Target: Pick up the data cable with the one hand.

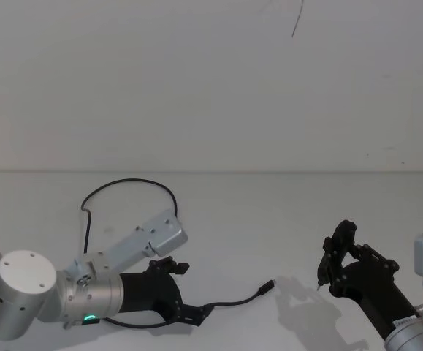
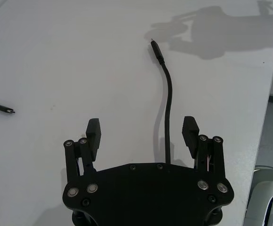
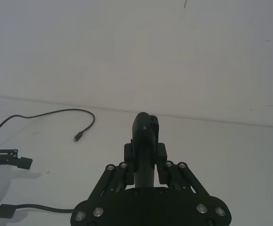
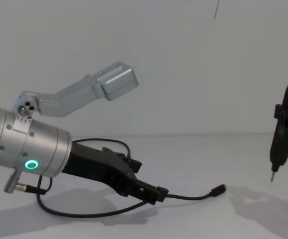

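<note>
Data cable (image 1: 237, 298): black, on the white table (image 1: 269, 219), looped behind the left gripper (image 2: 141, 123) and running out between its fingers. Left gripper: low, fingers spread either side of the cable, not pinching. Right gripper (image 3: 145, 150): well apart from the left gripper, clamped on a black pen tool (image 3: 144, 129).

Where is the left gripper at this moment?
In the head view, the left gripper is low at the table's left side, open, with the data cable running between its fingers toward the free plug.
</note>
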Motion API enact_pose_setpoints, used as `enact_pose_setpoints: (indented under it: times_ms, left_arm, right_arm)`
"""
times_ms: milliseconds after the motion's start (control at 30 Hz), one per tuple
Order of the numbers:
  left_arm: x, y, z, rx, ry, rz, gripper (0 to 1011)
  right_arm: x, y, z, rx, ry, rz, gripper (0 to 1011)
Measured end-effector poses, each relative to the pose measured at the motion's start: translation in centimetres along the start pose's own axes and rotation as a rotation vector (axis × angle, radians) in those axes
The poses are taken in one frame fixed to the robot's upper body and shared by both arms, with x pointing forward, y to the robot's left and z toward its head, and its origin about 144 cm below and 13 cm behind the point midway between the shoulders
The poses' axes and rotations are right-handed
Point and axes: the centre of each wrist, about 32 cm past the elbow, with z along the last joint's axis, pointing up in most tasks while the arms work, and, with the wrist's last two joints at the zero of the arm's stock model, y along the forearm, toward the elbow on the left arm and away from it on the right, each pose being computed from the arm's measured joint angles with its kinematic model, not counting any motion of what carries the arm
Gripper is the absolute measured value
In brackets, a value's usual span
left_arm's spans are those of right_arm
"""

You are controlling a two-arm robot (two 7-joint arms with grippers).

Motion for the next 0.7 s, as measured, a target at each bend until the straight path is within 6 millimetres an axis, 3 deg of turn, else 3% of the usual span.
enact_pose_setpoints:
  times_ms: [700]
  left_arm:
    - [-1.2,-0.8,-0.2,0.033,0.02,0.027,1001]
  right_arm:
    - [0.0,0.0,0.0,0.0,0.0,0.0,263]
